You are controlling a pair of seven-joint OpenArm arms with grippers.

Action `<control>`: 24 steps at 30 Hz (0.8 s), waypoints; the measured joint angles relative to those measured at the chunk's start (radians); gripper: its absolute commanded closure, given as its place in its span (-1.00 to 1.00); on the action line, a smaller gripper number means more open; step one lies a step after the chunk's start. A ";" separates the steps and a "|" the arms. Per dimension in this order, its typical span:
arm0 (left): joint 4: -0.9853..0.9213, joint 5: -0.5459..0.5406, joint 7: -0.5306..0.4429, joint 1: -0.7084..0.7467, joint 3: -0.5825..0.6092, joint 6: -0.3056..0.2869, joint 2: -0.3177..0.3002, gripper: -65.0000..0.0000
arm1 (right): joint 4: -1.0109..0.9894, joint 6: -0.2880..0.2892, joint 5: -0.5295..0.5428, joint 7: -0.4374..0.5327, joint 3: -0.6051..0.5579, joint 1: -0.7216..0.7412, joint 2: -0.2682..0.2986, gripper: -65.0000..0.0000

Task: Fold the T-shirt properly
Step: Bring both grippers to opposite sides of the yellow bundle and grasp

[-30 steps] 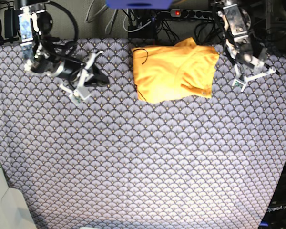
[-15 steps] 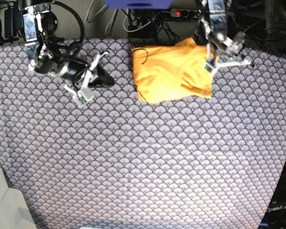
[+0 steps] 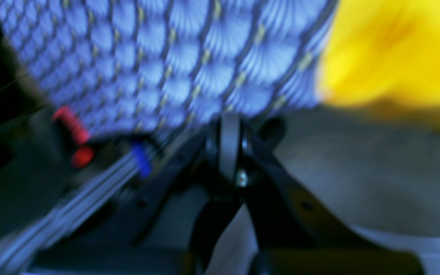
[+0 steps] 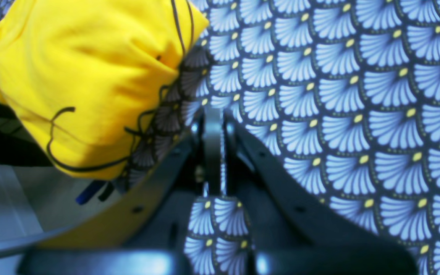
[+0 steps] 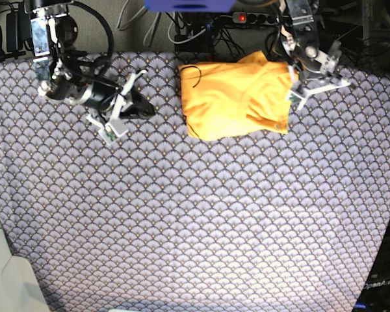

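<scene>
The yellow-orange T-shirt lies folded in a rough rectangle at the back middle of the patterned cloth. It shows in the right wrist view with thin black printed lines across it, and blurred in the left wrist view. My left gripper hovers just off the shirt's right edge; in its own view its jaws are together and hold nothing. My right gripper lies to the left of the shirt and apart from it; in its own view it is shut and empty.
The blue-grey scallop-patterned cloth covers the whole table. Cables and a power strip lie along the back edge, right behind the shirt. A pale object sits at the front left corner.
My left arm swung from the right in over the shirt's right edge, then drew back slightly right. My right gripper shifted a little toward the shirt. The shirt has not moved.
</scene>
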 measured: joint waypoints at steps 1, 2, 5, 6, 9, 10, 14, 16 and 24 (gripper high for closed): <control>-0.001 -0.026 0.000 0.002 -0.013 -0.002 0.005 1.00 | 0.000 0.000 0.000 0.001 -0.013 0.000 0.001 1.00; -0.002 -0.038 0.002 0.003 -0.029 0.000 0.008 1.00 | 0.000 0.000 0.000 0.000 -0.024 0.000 0.001 1.00; -0.003 -0.051 0.020 0.003 -0.053 0.000 0.004 1.00 | 0.000 0.000 0.000 -0.001 -0.065 0.003 0.001 1.00; -0.003 -0.066 0.018 0.003 -0.053 0.000 0.003 1.00 | 0.000 0.000 0.000 0.000 -0.071 0.003 0.001 1.00; -0.005 -0.094 0.042 0.002 -0.049 0.000 0.004 1.00 | 0.000 -0.003 -0.003 0.000 -0.100 0.011 0.001 1.00; -0.005 -0.095 0.056 0.002 -0.050 0.000 0.004 1.00 | 0.000 -0.003 -0.003 0.000 -0.114 0.016 0.000 1.00; -0.005 -0.158 0.093 0.002 -0.050 0.001 0.005 1.00 | 0.000 -0.003 0.000 0.003 -0.134 0.034 0.000 1.00; -0.005 -0.180 0.110 0.001 -0.049 0.002 0.005 1.00 | 0.000 -0.003 0.000 0.003 -0.133 0.036 0.001 1.00; -0.005 -0.270 0.120 -0.003 -0.048 0.002 0.005 1.00 | 0.000 -0.003 0.001 0.000 -0.134 0.030 0.001 1.00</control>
